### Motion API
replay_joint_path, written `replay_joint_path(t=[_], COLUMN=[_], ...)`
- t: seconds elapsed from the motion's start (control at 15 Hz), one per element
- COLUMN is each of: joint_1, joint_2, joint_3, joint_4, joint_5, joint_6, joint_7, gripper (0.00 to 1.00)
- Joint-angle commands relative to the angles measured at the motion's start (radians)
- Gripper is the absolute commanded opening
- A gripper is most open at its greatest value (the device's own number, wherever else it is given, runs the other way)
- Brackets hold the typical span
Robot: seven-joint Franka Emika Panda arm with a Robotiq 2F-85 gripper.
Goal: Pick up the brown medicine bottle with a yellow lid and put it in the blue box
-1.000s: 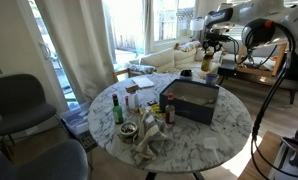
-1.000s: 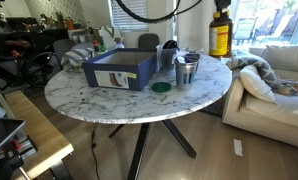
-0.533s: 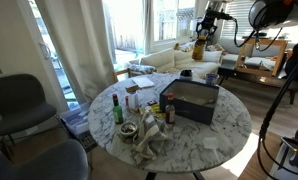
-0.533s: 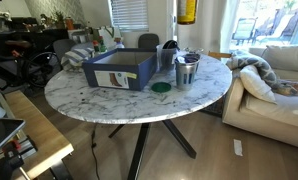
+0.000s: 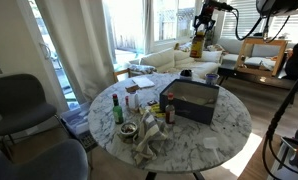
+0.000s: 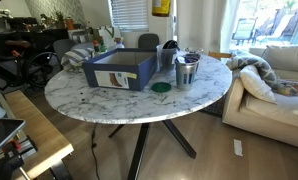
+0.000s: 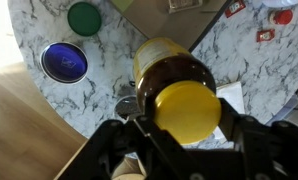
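The end effector (image 7: 184, 133) gripped the brown medicine bottle (image 7: 172, 78) by its sides, high above an edge of the worktop (image 6: 109, 100), so the pickup looked finished, while carrying it down into the blue box (image 6: 139, 76) near the worktop's middle was left to do.

No legible txt in any view. White label on blue box (image 6: 139, 80) side wall: too small to read. Brown medicine bottle (image 7: 174, 85) label: blurred, nothing readable.
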Motion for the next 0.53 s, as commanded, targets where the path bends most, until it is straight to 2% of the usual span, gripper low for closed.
replay_joint_path(t=[0.0,0.2,0.47], joint_1=[0.014,0.028,0.063], joint_2=[-0.021,-0.072,-0.076], joint_3=[0.003,0.045,0.088], joint_4=[-0.044,-0.138,-0.171], joint_5=[-0.011,0.017,-0.009], joint_6=[0.005,-0.074,-0.219], joint_7=[-0.017,-0.110,-0.177], gripper=[0.37,0.37,0.37])
